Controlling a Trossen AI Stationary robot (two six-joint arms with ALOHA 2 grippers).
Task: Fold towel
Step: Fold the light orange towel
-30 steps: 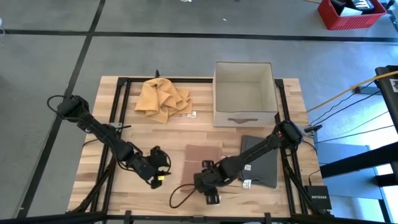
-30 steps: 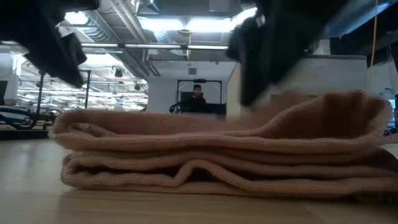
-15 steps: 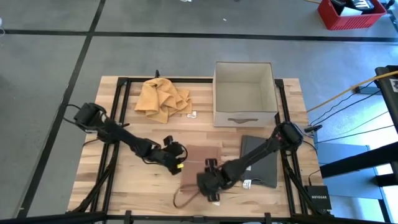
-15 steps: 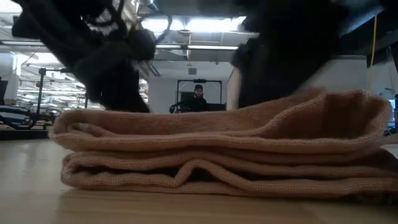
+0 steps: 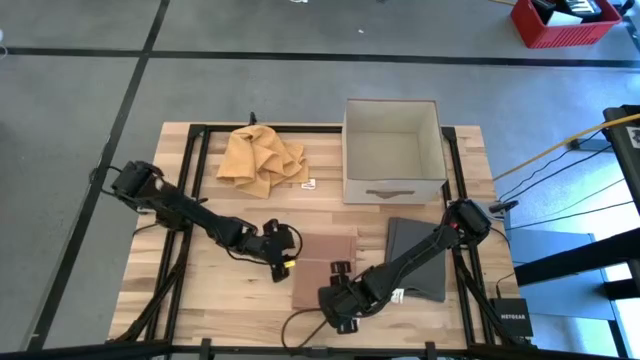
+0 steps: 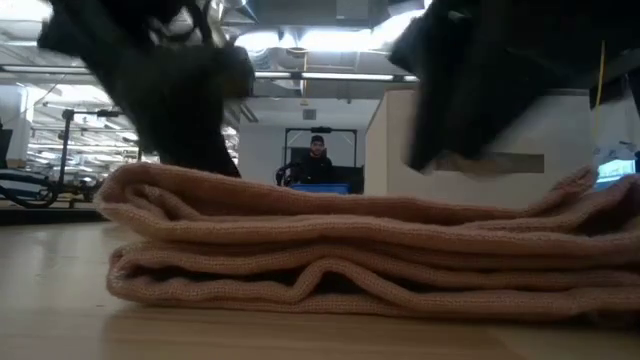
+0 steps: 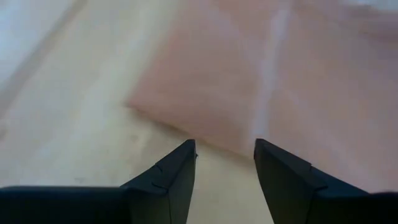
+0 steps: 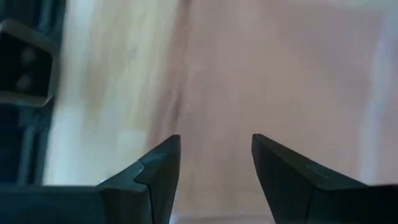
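1. centrally, a folded brown towel (image 5: 323,270) is laid flat on the wooden table (image 5: 190,300), and every place below is given relative to it.
2. the left arm is stretched low from the table's left edge, and the left gripper (image 5: 283,252) is held just beside the towel's left edge, nearer its far corner.
3. its fingers (image 7: 168,177) are seen spread apart over bare wood, with nothing between them and the towel's edge just ahead.
4. the right arm is reached across from the table's right side, and the right gripper (image 5: 338,300) is poised at the towel's near right corner.
5. its fingers (image 8: 283,168) are likewise parted, over the cloth, and nothing is gripped.
6. beyond the towel, to the right, an open-topped fabric box (image 5: 393,150) is set; no contents are seen inside it.
7. a crumpled yellow cloth (image 5: 260,160) is left beyond the towel to the left, and a dark grey cloth (image 5: 425,255) lies flat to its right.
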